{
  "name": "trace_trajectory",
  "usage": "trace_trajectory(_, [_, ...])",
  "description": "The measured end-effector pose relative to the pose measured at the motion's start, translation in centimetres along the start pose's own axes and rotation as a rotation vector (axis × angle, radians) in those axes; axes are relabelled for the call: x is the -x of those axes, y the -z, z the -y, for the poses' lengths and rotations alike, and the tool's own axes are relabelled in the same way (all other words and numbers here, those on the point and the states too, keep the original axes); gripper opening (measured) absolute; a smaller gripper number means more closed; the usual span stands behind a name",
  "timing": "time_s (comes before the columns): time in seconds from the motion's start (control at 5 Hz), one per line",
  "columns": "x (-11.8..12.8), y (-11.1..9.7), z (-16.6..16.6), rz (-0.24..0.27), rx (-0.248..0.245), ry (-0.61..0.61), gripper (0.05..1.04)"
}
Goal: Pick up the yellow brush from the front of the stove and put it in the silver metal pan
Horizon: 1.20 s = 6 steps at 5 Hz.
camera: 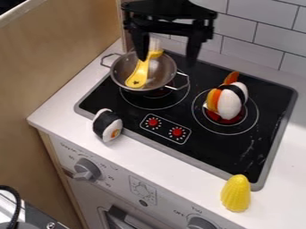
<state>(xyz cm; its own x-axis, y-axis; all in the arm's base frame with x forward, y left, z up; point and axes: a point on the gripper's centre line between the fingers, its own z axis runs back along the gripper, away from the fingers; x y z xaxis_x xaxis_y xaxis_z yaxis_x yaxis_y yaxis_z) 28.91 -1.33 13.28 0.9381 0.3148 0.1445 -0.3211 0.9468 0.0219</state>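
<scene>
See claw (167, 60) apart, holding nothing, above metal pot (163, 73). Find yellow brush (141, 73) inside, with bristles up at far rim, likely propped by pot wall. Note pot partly over 1 burner (159, 95).

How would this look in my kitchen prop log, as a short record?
Gripper: over the pot's far side, jaws apart
Pot: by the left burner
In pot: yellow brush
Right burner: orange-and-white sushi, black band
Counter, front left: black-and-white sushi
Counter, front right: yellow toy
Stove controls: two red knobs
</scene>
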Motion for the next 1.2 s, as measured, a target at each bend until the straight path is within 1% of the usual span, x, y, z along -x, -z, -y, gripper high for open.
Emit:
trace_trajectory(0.2, [0.1, 0.4, 0.3, 0.019, 0.000, 0.011, 0.999])
trace_trajectory(0.4, [-0.4, 0.5, 0.1, 0.041, -0.001, 0.051, 0.999])
trace_trajectory(0.6, [-0.6, 0.5, -0.8, 0.036, -0.014, 0.069, 0.999])
trace_trajectory(0.8, [-1.5, 0.6, -1.4, 0.067, 0.007, 0.110, 0.999])
trace_trajectory(1.0, [-2.5, 1.4, -2.6, 0.106, 0.041, 0.120, 0.999])
trace_trajectory(1.2, [-3.0, 2.6, -3.0, 0.113, 0.053, 0.113, 0.999])
